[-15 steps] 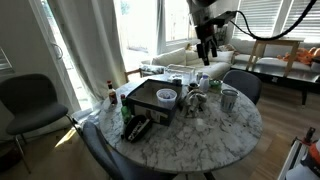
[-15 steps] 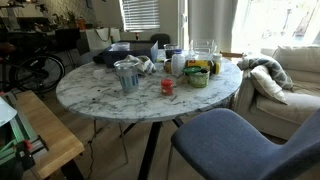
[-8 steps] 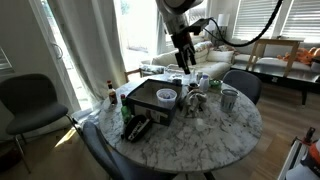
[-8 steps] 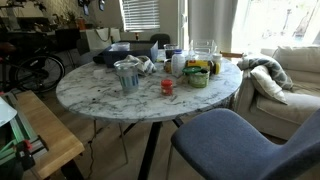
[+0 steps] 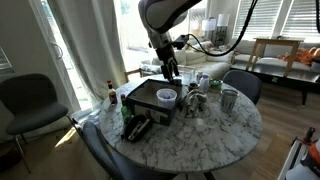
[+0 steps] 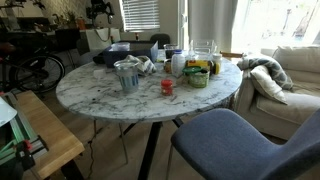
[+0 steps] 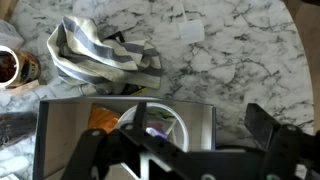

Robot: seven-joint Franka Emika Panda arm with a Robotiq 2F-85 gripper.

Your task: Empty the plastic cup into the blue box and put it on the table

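Note:
The plastic cup [image 5: 166,96] stands inside the blue box [image 5: 146,99] on the round marble table [image 5: 215,135]. In the wrist view the cup [image 7: 160,118] is a whitish ring with small coloured bits inside, near the right wall of the box [image 7: 65,125]. My gripper [image 5: 170,70] hangs above the far side of the box, well clear of the cup. Its fingers [image 7: 200,122] are spread wide and hold nothing. In an exterior view the box [image 6: 113,53] is a dark shape at the table's far edge [image 6: 100,95]; the cup is hidden there.
A grey metal cup [image 5: 229,99] and glassware [image 5: 196,100] stand to the right of the box. A black gadget [image 5: 136,127] lies in front of it. A crumpled cloth [image 7: 100,55] and a jar [image 7: 15,68] lie to the right of the box. Chairs surround the table.
The arm has swung from above the table's far right edge leftward and down, and the gripper now hangs over the box. The objects on the table have not moved.

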